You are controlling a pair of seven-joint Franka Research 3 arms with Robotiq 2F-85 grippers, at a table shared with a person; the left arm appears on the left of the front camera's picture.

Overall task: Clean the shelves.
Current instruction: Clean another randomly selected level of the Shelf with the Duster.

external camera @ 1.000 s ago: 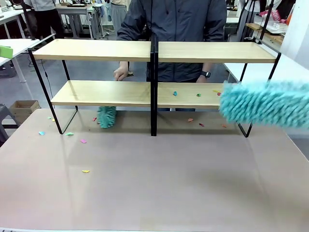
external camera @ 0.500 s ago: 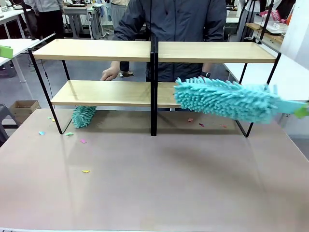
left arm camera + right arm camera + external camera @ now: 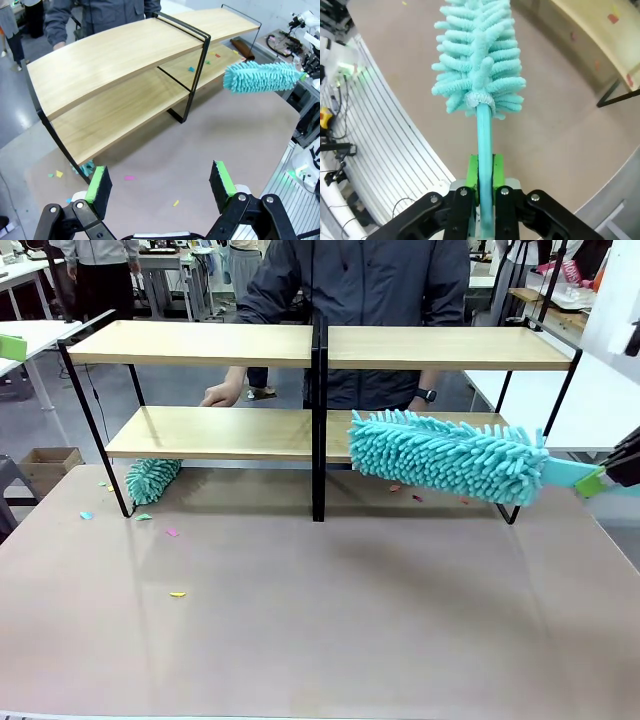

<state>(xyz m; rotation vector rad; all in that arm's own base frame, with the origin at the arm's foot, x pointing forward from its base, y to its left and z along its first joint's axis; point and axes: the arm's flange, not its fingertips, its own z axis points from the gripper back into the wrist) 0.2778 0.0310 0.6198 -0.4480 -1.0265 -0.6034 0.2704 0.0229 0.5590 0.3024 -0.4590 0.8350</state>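
The shelves (image 3: 315, 345) stand across the far half of the beige table, two light wooden tiers in a black frame. My right gripper (image 3: 597, 481) is at the right edge, shut on the handle of a teal fluffy duster (image 3: 445, 455). The duster's head is in the air in front of the lower right board. In the right wrist view the handle (image 3: 485, 150) runs up between the green pads to the duster head (image 3: 480, 55). My left gripper (image 3: 160, 182) hangs open high above the table, facing the shelves (image 3: 115, 55), nothing between its fingers.
A person (image 3: 360, 300) stands behind the shelves, a hand (image 3: 218, 395) above the lower left board, with a second teal duster (image 3: 152, 480) on the table beneath it. Coloured paper scraps (image 3: 172, 532) lie on the table's left side and on the lower right board (image 3: 190, 69).
My right gripper has carried its duster leftward from the right end through the air in front of the lower right board. The person's duster has slid left under the lower left board.
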